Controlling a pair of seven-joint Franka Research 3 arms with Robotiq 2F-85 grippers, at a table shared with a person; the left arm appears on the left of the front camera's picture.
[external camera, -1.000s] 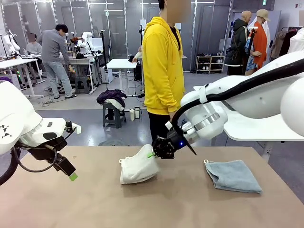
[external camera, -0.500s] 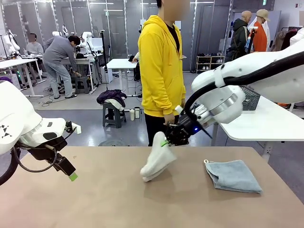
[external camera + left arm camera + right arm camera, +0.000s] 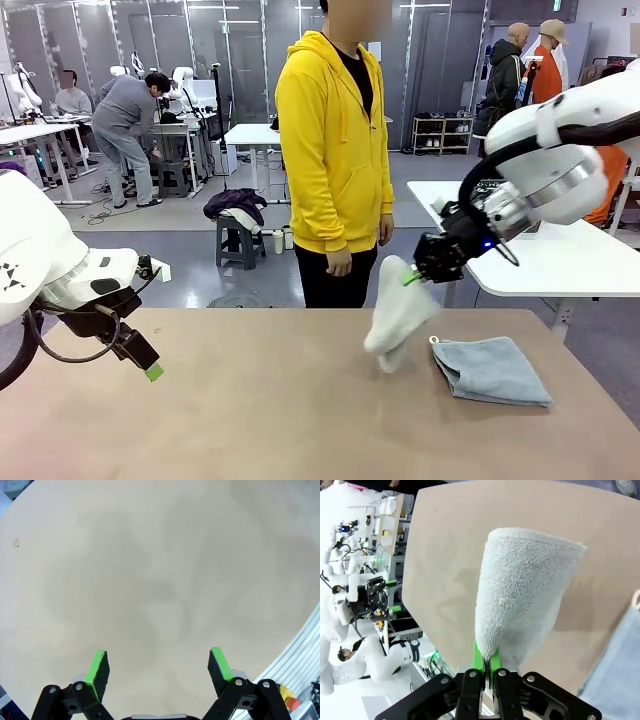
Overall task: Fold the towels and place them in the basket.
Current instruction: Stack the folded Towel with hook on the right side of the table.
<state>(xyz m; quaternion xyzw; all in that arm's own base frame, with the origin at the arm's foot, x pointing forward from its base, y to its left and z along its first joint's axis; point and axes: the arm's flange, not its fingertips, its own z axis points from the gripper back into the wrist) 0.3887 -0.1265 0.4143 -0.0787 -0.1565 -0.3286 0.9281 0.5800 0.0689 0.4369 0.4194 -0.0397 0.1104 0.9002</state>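
Above the table, the white towel hangs from the right gripper, one end pinched between its closed green pads; the blue towel lies nearby. The left gripper stands wide, holding nothing.

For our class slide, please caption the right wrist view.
The tool grips a white towel above the table, near a blue-grey towel.

Cream-white towel, grey-blue towel
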